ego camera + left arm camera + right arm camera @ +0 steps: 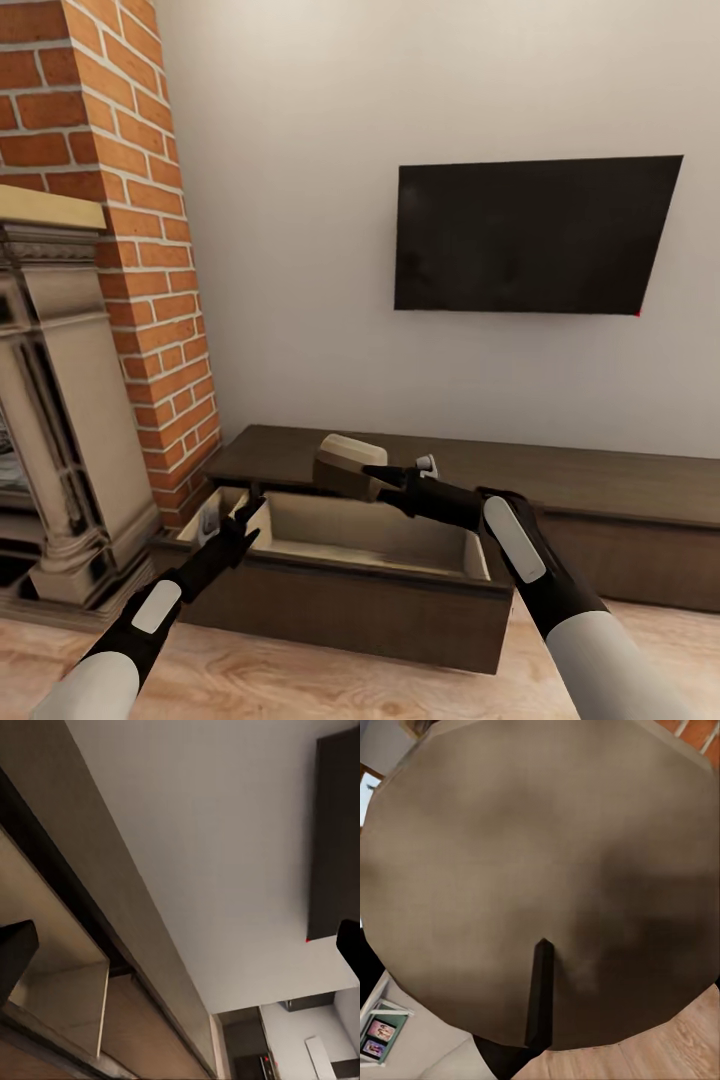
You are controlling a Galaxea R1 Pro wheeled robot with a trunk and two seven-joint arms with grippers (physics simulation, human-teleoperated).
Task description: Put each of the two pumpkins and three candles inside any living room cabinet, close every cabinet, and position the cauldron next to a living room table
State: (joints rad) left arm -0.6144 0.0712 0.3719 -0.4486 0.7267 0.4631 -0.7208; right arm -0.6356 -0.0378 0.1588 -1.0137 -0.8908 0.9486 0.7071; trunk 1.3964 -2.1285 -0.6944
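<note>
The cabinet (600, 480) runs along the wall below the television (530, 235), with the fireplace (60, 420) to its left. Its left drawer (350, 560) is pulled out toward the robot. The right claw (375, 478) holds a candle (345, 462) above that drawer; the left claw (240, 520) hovers at the drawer's left end.

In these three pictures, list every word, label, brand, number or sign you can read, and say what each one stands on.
No readable text anywhere.
Television: blank black screen, no brand visible.
Candle in the right claw: no label.
Cabinet and its open drawer: plain wood, no markings.
Two small framed pictures in the right wrist view: too small and blurred to read.
</note>
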